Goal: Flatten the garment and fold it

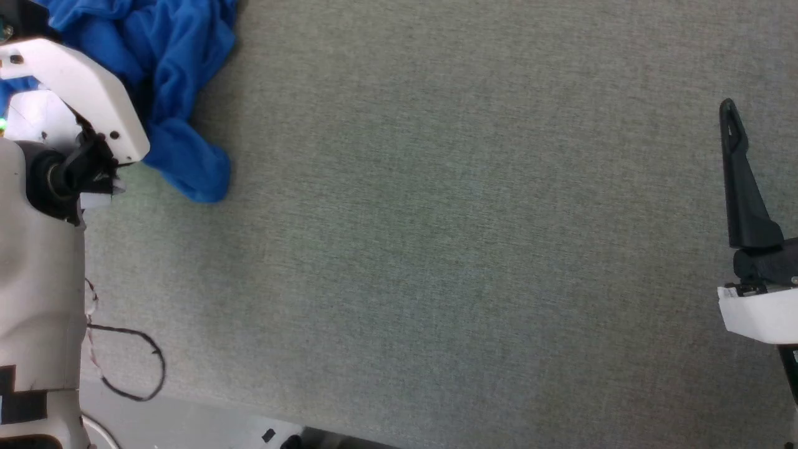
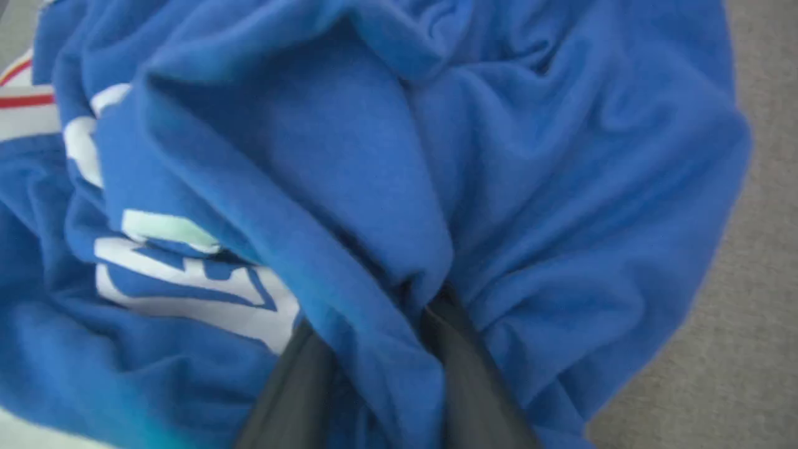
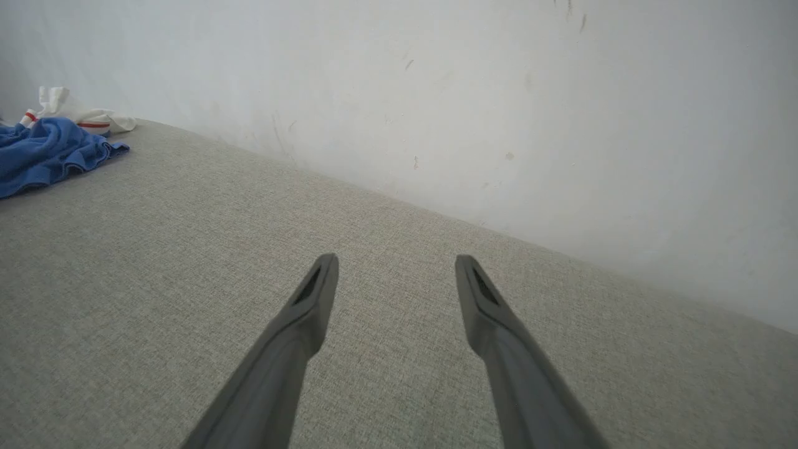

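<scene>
The bright blue garment (image 1: 181, 75) lies bunched in the far left corner of the grey cloth surface. Up close it shows deep folds, white lettering and a red-striped white sleeve (image 2: 25, 106). My left gripper (image 2: 399, 305) is buried in it, with a ridge of blue cloth gathered between the dark fingers (image 2: 474, 386) and the tips hidden. The white left wrist housing (image 1: 81, 93) covers part of the heap. My right gripper (image 3: 396, 274) hovers open over bare surface far to the right; one of its fingers (image 1: 739, 181) stands at the right edge. The garment (image 3: 43, 153) lies far from it.
The grey woven surface (image 1: 436, 249) stretches wide between the two arms. A pale wall (image 3: 499, 93) bounds its far side. A thin black cable (image 1: 131, 362) loops near the front left corner, close to the surface's front edge (image 1: 218, 405).
</scene>
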Controlling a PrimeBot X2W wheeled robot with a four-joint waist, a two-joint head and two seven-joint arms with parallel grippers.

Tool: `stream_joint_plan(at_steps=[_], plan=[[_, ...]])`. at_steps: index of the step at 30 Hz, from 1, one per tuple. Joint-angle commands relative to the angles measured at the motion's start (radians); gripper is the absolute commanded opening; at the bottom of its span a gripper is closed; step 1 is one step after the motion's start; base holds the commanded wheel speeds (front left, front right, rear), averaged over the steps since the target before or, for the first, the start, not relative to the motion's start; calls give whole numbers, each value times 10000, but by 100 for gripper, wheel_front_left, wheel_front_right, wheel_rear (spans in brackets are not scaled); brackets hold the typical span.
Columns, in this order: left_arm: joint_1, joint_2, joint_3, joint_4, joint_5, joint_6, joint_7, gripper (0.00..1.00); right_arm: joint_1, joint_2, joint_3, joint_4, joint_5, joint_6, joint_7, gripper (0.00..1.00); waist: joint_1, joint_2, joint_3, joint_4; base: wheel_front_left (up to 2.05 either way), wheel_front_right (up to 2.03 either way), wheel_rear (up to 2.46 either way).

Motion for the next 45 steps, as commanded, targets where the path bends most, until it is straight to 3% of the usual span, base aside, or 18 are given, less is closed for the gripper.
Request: stream_joint_plan(at_steps=[1,12,24,32,45], plan=[[194,-75,-89,178,30,-12,-48,0,-154,30,39,-46,61,-19,47,100,1,0,9,-20,0,0,0],[-559,1011,19,-548,848,-152,-1722,0,-223,626,194,784,251,-19,-602,100,1,0,-1135,-99,0,0,0],[-1836,1414,-413,-1733,1159,-508,-1760,0,245,1490,-65,2436,493,-19,-1745,100,1,0,-3382,-464,0,0,0],[-2829,719,-900,-2334,989,-408,-1263,0,589,1626,-362,3371,972,-19,-2349,100,1,0,-4688,-974,0,0,0],[-2757,-1521,-2185,-3482,249,-164,-640,0,993,1631,-1255,3863,1341,-19,-2741,100,1,0,-5387,-2277,0,0,0]])
